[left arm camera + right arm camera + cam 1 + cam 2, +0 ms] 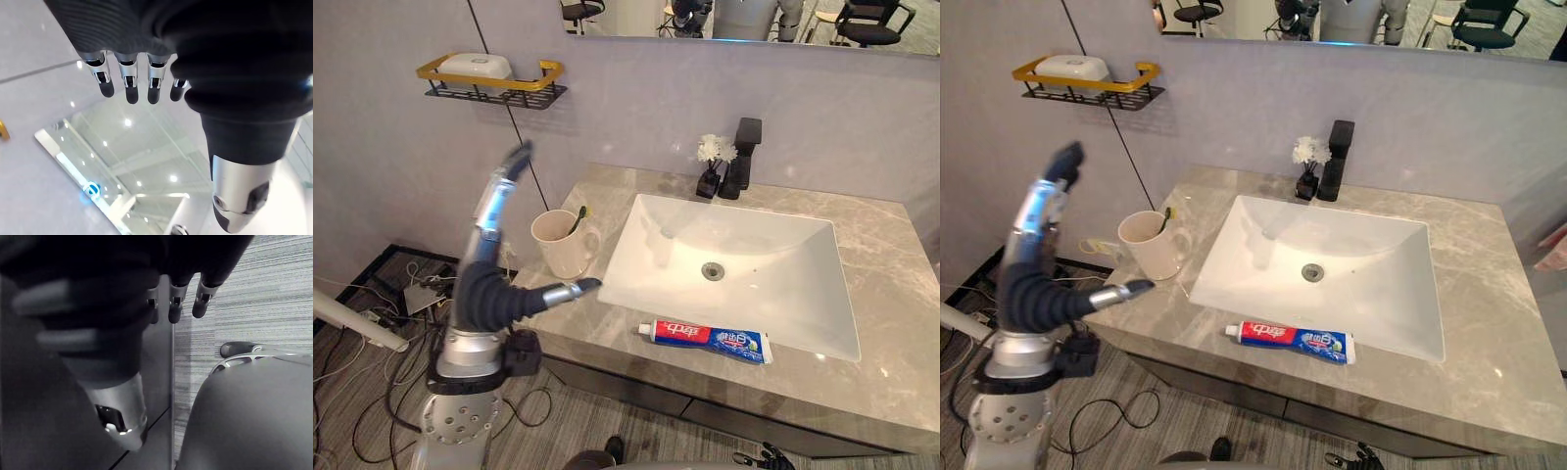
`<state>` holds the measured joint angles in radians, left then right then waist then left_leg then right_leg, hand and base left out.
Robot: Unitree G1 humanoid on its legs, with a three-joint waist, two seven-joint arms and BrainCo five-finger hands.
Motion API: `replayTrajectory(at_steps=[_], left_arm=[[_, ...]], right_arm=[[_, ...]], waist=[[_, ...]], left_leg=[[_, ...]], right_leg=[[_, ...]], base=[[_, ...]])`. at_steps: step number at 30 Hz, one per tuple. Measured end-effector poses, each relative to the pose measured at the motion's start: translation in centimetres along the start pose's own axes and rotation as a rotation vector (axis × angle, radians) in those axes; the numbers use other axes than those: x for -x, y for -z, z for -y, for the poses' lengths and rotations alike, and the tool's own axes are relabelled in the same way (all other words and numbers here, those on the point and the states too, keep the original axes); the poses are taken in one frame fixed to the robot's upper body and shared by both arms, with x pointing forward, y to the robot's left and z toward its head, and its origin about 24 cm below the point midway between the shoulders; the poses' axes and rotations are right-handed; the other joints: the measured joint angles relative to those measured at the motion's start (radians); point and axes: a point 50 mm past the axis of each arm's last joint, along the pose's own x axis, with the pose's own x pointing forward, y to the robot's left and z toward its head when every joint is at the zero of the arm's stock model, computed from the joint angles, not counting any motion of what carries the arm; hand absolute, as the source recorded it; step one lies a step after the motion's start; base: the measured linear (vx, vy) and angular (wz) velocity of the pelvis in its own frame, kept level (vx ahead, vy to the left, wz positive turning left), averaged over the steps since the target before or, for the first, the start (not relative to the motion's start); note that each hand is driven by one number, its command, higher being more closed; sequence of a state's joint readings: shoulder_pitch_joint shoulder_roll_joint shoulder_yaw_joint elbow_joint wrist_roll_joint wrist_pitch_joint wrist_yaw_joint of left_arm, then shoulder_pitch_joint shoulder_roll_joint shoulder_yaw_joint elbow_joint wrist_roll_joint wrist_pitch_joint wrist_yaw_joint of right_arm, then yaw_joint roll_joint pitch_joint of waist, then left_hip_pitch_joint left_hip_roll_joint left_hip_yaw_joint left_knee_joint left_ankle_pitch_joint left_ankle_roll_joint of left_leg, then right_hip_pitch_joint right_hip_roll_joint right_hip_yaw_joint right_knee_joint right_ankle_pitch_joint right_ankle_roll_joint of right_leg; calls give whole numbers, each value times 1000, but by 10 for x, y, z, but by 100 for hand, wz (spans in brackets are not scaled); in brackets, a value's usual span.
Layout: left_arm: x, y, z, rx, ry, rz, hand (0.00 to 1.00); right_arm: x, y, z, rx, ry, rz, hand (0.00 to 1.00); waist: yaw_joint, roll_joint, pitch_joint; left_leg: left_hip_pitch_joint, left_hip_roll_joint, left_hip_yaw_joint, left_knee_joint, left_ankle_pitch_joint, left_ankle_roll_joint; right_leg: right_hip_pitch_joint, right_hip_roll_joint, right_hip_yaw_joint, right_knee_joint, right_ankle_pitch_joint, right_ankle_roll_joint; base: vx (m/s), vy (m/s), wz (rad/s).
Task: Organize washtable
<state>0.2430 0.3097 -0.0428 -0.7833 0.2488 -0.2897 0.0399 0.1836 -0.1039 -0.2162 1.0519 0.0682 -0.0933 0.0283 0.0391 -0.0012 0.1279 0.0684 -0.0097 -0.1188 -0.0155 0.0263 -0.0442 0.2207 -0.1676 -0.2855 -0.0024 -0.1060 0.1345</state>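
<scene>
At far left we are seeing a grey wall [382,176] carrying a black wire shelf with a yellow rail [524,95], on which a white soap box [475,66] is resting. Below it the left hand [489,289] is hanging in the air beside the counter's left end, fingers [127,85] straight and spread apart from the thumb, holding nothing and touching nothing. Just past it, a cream cup [563,250] is standing upright on the marbled countertop [891,313], near the left rim of the white rectangular sink [783,255], with a toothbrush [578,217] leaning inside the cup. A toothpaste tube [710,339] is lying flat on the front strip of the counter, just beside the sink's front edge, its cap pointing left. Behind the basin, a small dark vase of white flowers [713,162] is standing just beside a black faucet [744,157]. A mirror [754,18] is running along the top of the wall. In the right wrist view, the right hand [172,308] is hanging low beside a dark cabinet front [161,372], above striped flooring [254,308], its fingers relaxed and clasping nothing.
</scene>
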Motion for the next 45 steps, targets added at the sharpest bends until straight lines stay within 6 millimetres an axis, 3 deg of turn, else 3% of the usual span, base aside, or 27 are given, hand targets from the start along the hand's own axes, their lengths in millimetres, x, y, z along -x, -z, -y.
replayTrajectory(at_steps=[6, 13, 18, 27, 29, 45], left_arm=[[6, 12, 41, 144, 227, -54, 0], [21, 29, 76, 195, 416, -165, 0], [35, 51, 101, 192, 547, -282, 0], [42, 77, 120, 123, 664, -357, 0], [43, 79, 121, 118, 667, -365, 0], [47, 101, 124, -1, 675, -440, 0]], right_arm=[[0, 2, 0, 3, 1, -7, 0], [0, 3, 0, 9, -1, -16, 0], [1, 5, 0, 10, -9, -21, 0], [0, 1, 0, 29, -23, -12, 0], [0, -2, 0, 29, -25, -2, 0], [-1, -3, -1, 28, -26, 2, 0]], waist=[[-5, -3, -2], [-20, 0, -6], [-26, 2, -9], [-39, 6, -32], [-53, 5, -32], [-79, 0, -29]], left_leg=[[6, 11, 20, 0, -6, -7], [7, 14, 38, -4, -7, -8], [10, 13, 38, -5, -6, -8], [17, 13, 41, -22, -4, -8], [18, 12, 41, -23, -4, -8], [52, 26, 73, -48, -4, -8]], right_leg=[[-1, 11, 19, -3, 3, 0], [-12, 14, 40, 0, 5, -3], [-12, 14, 40, -3, 7, -7], [-7, 15, 40, -19, 11, -12], [-3, 15, 40, -24, 13, -13], [9, 21, 66, -36, 18, -17]], base=[[19, -17, -10], [-13, -2, -8], [-4, 1, -1], [0, 0, 0], [0, 0, 0], [-6, -9, -5]])
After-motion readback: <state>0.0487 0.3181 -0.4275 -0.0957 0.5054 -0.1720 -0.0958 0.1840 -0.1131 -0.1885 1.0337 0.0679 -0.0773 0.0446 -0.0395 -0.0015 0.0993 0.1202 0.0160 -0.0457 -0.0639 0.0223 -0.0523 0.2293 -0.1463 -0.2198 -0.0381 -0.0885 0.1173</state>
